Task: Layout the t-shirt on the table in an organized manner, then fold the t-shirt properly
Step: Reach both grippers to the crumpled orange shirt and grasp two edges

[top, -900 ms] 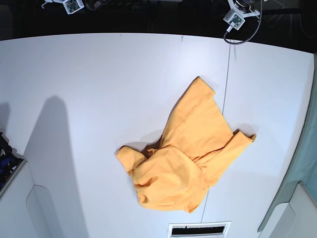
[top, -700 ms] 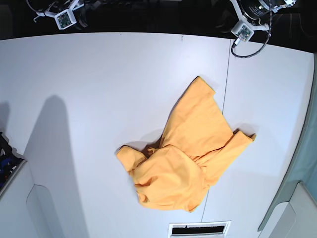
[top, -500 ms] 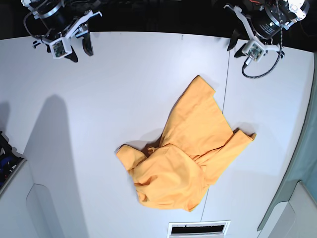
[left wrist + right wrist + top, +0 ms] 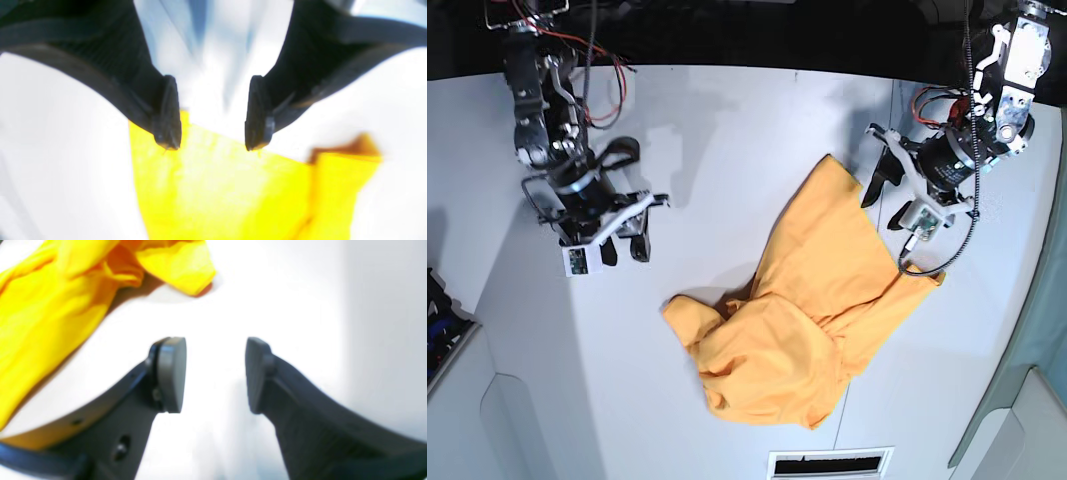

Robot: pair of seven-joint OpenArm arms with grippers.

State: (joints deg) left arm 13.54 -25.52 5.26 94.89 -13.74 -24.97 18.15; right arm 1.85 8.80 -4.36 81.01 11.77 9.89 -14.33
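The orange-yellow t-shirt [image 4: 807, 300] lies crumpled and plain side up on the white table [image 4: 727, 130], right of centre. My left gripper [image 4: 884, 203] is open and empty, hovering just beside the shirt's far right edge. In the left wrist view its fingers [image 4: 168, 113] stand apart over the shirt's edge [image 4: 217, 193], above the table [image 4: 50, 150]. My right gripper [image 4: 625, 250] is open and empty over bare table, left of the shirt. In the right wrist view [image 4: 215, 373] the shirt [image 4: 50, 306] lies off to the upper left on the table [image 4: 300, 306].
A thin dark seam line [image 4: 888, 100] runs down the table and under the shirt. A slotted vent [image 4: 829, 463] sits at the near edge. White bins stand at the near left [image 4: 487, 420] and near right [image 4: 1027, 420]. A teal curtain [image 4: 1047, 300] borders the right.
Both arms have come down from the table's far edge toward the shirt. The left gripper now hovers at the shirt's far right edge. The shirt has not moved.
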